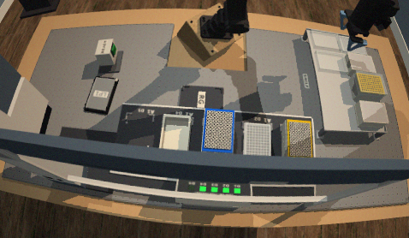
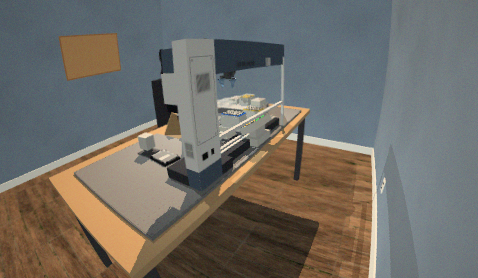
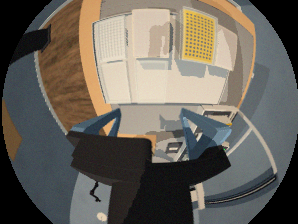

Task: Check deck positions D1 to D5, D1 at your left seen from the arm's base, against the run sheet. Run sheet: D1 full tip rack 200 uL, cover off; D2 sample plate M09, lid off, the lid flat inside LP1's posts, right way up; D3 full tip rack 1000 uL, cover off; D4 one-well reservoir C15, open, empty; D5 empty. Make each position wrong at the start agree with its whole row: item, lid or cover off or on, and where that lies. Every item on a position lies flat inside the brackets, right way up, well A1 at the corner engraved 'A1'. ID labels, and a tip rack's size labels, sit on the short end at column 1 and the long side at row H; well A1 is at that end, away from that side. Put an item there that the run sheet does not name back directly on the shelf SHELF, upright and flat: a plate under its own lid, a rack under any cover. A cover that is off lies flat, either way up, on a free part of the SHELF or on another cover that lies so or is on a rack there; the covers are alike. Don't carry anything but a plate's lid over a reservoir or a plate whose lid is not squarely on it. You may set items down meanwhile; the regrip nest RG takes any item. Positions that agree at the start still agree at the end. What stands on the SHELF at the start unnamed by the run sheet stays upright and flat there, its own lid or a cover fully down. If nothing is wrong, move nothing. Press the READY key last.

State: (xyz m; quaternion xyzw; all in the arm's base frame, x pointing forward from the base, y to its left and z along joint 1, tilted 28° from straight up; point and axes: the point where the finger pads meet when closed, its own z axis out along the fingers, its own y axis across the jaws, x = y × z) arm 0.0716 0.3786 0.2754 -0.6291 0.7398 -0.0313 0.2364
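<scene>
My gripper [image 1: 352,32] [image 2: 227,80] [image 3: 150,111] is open and empty. It hangs high over the far end of the shelf [image 1: 331,98]. On the deck, from right to left in the top view, stand an uncovered yellow-framed tip rack [image 1: 299,138], a white well plate [image 1: 257,139] with no lid, an uncovered blue-framed tip rack [image 1: 218,129] and an open cream reservoir [image 1: 175,131]. The leftmost position [image 1: 139,121] is bare. The LP1 nest [image 1: 100,95] shows a flat grey face. The READY key [image 1: 106,51] stands behind it.
The shelf carries several pale lidded or covered items [image 1: 328,39], a yellow tip rack [image 1: 370,83] [image 3: 198,35] and a covered box [image 1: 372,112]. The RG nest [image 1: 201,97] lies behind the deck. The dark gantry beam [image 1: 207,158] crosses the front. The arm base [image 1: 216,26] stands at the back.
</scene>
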